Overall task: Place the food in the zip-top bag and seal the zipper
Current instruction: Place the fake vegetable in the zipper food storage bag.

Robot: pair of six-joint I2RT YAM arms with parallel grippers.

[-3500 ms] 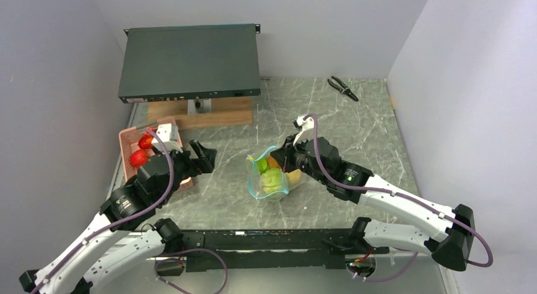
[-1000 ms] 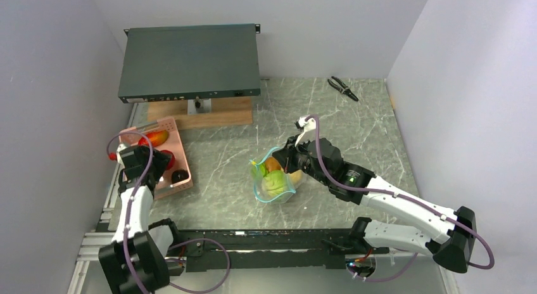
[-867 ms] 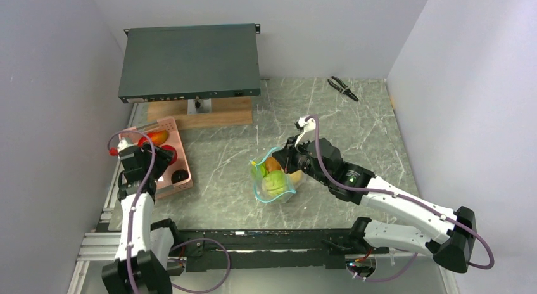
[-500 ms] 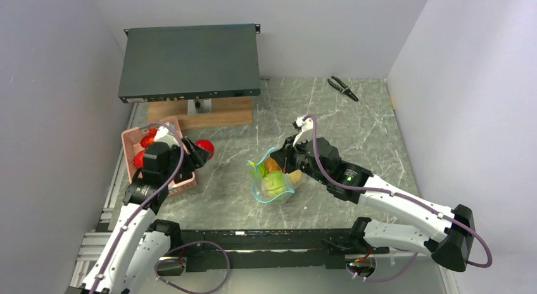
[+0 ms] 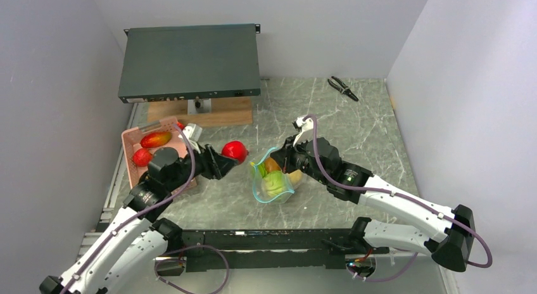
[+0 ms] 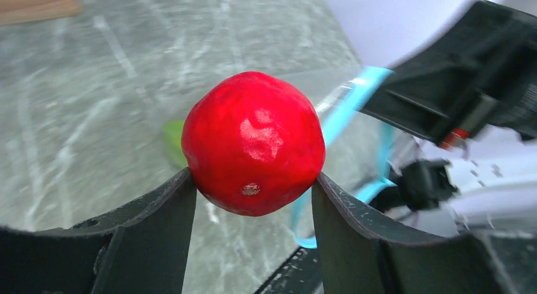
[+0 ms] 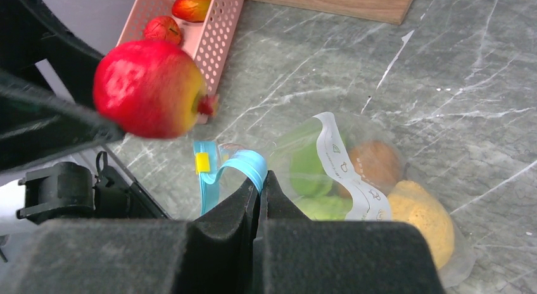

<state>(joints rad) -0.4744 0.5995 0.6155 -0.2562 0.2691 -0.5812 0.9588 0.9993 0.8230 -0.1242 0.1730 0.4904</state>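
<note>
My left gripper (image 5: 228, 156) is shut on a red pomegranate (image 5: 235, 150), held in the air just left of the bag's mouth; the pomegranate also shows in the left wrist view (image 6: 253, 142) and in the right wrist view (image 7: 150, 89). The clear zip-top bag (image 5: 273, 183) stands open at the table's centre with green, orange and yellow food inside (image 7: 316, 173). My right gripper (image 7: 261, 180) is shut on the teal-blue zipper strip (image 7: 244, 162), holding the bag's far rim up. Two more red fruits (image 5: 154, 139) lie in the pink basket.
The pink basket (image 5: 134, 137) sits at the left edge, behind my left arm. A dark flat device (image 5: 190, 61) on a wooden block (image 5: 221, 110) stands at the back left. Black pliers (image 5: 342, 88) lie at the back right.
My left arm reached into the basket, took hold of the red pomegranate and carried it right to the bag's mouth. The right gripper and the bag have stayed put.
</note>
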